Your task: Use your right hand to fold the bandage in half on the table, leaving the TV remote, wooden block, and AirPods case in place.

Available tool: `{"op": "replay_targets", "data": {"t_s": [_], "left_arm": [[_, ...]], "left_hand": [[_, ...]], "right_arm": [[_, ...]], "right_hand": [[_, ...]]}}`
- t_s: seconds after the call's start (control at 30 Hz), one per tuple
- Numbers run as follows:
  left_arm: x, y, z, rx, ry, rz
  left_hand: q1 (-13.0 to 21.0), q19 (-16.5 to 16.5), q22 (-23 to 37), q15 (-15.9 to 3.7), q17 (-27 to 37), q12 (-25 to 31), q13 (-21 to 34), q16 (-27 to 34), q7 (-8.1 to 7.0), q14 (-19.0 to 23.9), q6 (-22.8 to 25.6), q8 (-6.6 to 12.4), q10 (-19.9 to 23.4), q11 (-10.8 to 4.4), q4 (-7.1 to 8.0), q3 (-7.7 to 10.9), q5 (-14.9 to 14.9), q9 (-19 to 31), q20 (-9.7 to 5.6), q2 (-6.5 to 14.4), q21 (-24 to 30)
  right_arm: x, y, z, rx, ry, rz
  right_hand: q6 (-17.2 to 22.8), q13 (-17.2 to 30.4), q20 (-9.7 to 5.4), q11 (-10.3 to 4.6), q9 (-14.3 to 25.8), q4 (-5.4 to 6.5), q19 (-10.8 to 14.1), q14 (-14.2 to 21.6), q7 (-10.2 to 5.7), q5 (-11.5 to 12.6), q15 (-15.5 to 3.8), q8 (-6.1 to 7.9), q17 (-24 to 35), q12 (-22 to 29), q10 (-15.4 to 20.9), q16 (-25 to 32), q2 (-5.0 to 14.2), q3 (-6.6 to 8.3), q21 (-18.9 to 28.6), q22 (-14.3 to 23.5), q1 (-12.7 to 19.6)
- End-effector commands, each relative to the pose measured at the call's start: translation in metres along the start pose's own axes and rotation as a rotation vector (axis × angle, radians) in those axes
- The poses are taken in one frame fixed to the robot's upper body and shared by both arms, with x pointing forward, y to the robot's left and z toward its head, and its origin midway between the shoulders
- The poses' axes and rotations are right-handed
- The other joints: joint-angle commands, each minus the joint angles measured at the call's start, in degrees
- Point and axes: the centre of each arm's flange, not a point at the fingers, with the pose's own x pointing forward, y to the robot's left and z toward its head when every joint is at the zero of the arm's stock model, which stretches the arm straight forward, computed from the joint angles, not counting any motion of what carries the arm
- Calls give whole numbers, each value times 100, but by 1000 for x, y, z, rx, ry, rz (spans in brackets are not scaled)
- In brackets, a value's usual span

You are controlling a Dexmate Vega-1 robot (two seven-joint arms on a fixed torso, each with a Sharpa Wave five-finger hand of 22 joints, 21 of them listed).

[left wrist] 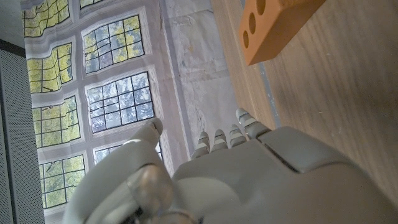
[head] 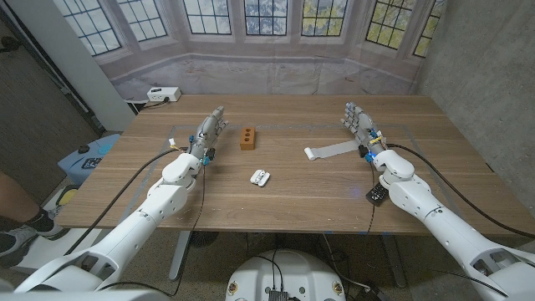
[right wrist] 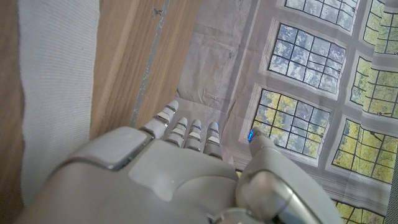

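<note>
My right hand [head: 361, 125] stands empty, fingers apart, just beside the bandage [head: 328, 151] right of the table's [head: 284, 196] middle. My left hand [head: 207, 134], also empty and spread, waits beside the wooden block [head: 247, 139].

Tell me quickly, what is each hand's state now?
Left hand: open, holding nothing.
Right hand: open, holding nothing, beside the bandage.

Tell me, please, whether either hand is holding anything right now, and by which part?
Nothing is held. The right hand stands beside the bandage, fingers apart; the left hand is empty too.
</note>
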Motion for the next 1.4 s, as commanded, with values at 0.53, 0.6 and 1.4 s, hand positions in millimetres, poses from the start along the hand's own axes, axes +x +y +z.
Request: {"op": "replay_targets", "data": {"t_s": [0.53, 0.6, 1.4], "left_arm": [[-2, -1, 3, 14, 5, -2], [-2, 0, 3, 16, 7, -2], [-6, 9, 0, 28, 23, 0]], "left_hand": [[82, 55, 16, 18, 19, 29, 19, 42, 9, 18, -1, 37, -2, -10, -57, 45, 39, 12, 18, 27, 12], [83, 54, 16, 23, 19, 30, 19, 42, 3, 19, 4, 38, 2, -11, -62, 45, 39, 12, 20, 27, 10], [84, 26, 18, 75, 21, 28, 22, 50, -34, 33, 7, 29, 6, -32, -112, 33, 40, 13, 71, 26, -17]], "right_arm": [[-10, -9, 7, -35, 22, 2], [-10, -9, 8, -39, 26, 4], [3, -17, 25, -155, 78, 49]], "right_hand": [[7, 21, -345, -7, 22, -66, 34, -38, -22, 31, -184, 25, 13, 30, -10, 37, -28, 58, 26, 17, 100], [10, 21, -344, -6, 22, -72, 29, -43, -8, 30, -183, 26, 11, 31, -10, 36, -29, 59, 25, 17, 105], [52, 21, -328, -107, 24, -172, 15, -50, 37, 16, -180, 39, -12, 48, 24, 45, -54, 74, 31, 16, 181]]}}
